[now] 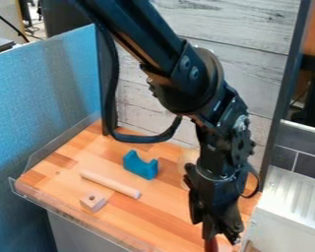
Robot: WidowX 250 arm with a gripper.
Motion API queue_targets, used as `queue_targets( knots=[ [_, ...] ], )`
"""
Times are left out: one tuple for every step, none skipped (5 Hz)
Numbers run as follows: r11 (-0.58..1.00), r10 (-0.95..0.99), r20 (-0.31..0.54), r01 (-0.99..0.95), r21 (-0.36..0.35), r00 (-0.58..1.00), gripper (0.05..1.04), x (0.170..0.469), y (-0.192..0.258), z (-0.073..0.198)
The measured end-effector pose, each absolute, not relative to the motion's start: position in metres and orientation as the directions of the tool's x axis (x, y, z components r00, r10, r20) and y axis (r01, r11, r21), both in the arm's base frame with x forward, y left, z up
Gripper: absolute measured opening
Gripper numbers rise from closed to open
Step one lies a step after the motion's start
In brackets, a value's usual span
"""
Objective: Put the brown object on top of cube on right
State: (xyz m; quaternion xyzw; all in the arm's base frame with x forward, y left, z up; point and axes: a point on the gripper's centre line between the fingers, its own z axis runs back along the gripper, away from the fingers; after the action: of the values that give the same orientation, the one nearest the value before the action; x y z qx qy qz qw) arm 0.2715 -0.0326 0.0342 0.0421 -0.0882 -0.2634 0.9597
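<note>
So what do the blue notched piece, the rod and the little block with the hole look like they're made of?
The blue notched piece looks like painted wood or plastic: its even, solid colour shows no grain, so either fits. The rod seems to be bare, smooth wood, from its pale tan tone. The little block also looks like unpainted wood, pale and matte.

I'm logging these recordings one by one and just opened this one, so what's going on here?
A black robot arm is at a wooden table, its gripper low over the near right part. A reddish-brown object shows right at its tip, partly cut off by the picture's edge; I can't tell whether it is gripped. To the left lie a pale wooden rod, a small wooden block with a hole and a blue notched block, none touching the gripper.
</note>
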Motion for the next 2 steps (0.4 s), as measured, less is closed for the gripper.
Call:
queue_targets(
  knots=[
    [0.860, -0.510, 0.149, 0.495, 0.127, 0.847, 0.294, 0.2737, -0.0338, 0.0365],
    [0.859, -0.511, 0.152, 0.496, 0.127, 0.846, 0.294, 0.2761, -0.0348, 0.0389]
  ],
)
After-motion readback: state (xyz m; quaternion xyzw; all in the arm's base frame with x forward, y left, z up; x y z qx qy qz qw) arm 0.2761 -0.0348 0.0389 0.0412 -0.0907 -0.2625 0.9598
